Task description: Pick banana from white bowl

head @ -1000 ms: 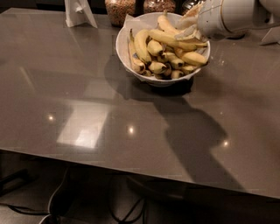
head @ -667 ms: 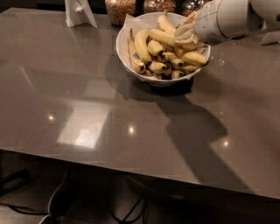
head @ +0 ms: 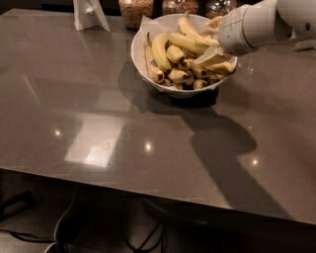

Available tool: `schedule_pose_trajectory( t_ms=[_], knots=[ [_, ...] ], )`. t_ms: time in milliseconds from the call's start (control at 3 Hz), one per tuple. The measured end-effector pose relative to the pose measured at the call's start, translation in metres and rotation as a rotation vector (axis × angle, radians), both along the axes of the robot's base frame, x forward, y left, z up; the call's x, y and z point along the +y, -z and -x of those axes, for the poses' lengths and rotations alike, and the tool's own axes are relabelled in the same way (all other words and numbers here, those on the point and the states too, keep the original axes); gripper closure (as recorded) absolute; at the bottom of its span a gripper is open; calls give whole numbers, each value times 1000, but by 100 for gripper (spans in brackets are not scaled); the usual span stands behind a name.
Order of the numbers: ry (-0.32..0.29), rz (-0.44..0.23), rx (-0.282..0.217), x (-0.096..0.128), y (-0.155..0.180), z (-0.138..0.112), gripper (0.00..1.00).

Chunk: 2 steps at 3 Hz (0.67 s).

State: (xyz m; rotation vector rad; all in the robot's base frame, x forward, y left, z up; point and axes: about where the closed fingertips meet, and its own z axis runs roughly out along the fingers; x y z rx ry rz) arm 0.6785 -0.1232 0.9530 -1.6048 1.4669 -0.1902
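Note:
The white bowl (head: pixel 148 29) stands at the table's far middle, with paper lining at its rim and several yellow bananas inside. A long, slender, nearly straight banana (head: pixel 190 43) lies across the top of the pile, pointing right. My gripper (head: pixel 211 49) comes in from the upper right on a white arm (head: pixel 256 24). It sits low over the bowl's right side, at that banana's right end, and covers the fruit beneath it. A thin banana (head: pixel 149 57) lies along the left rim. Short stubby bananas with dark tips (head: pixel 177 75) fill the front.
Glass jars (head: pixel 134 11) stand behind the bowl at the table's far edge. A white folded stand (head: pixel 89 14) is at the far left. The grey glossy table (head: pixel 98 123) stretches toward me, with its front edge low in view and cables under it.
My gripper has shifted slightly left and down into the bowl's right side. The bananas and the bowl have not visibly moved.

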Motion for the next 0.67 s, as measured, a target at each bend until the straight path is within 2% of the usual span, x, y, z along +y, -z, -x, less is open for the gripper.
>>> schedule_pose_trajectory(
  t_ms=[667],
  knots=[
    [-5,-5,-16,1,5,-9,51]
  ],
)
